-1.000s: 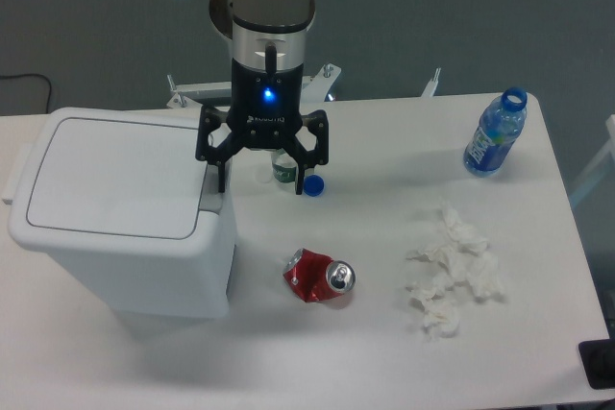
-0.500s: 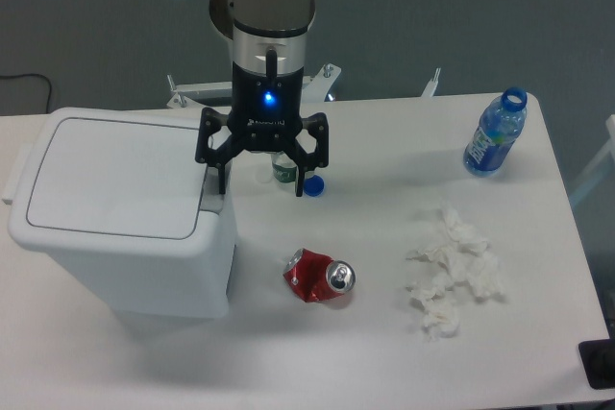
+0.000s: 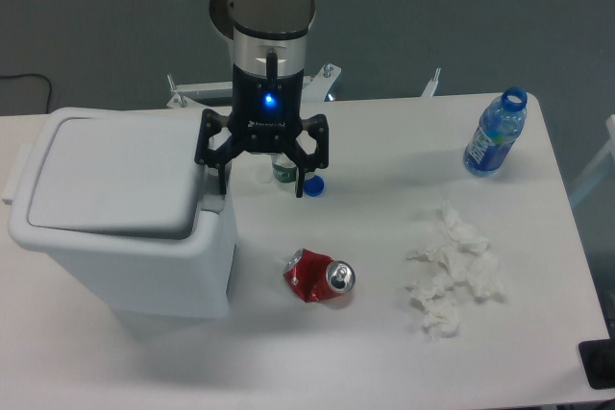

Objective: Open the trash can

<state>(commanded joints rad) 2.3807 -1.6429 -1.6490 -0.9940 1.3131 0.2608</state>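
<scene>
Here the trash can [image 3: 125,228] stands at the left end of the table [image 3: 384,362], a large boxy white bin with rounded corners. Its flat lid [image 3: 110,175] is lifted a little along the right edge, so a dark gap shows beneath it on that side, while the left edge stays low. A grey tab [image 3: 213,201] sits at the can's upper right corner.

The arm [image 3: 272,7] comes down from the far side, nearly upright, with a blue light lit on the wrist. The gripper [image 3: 261,182] points downward with its two black fingers spread wide and grasping nothing. The left finger [image 3: 220,176] is right at the grey tab; whether it touches cannot be told. The right finger hangs over the table near a blue cap [image 3: 313,183].

A crushed red can [image 3: 319,276] lies to the right of the trash can, crumpled tissues [image 3: 454,276] farther right, and a blue bottle [image 3: 495,133] stands at the far right.
</scene>
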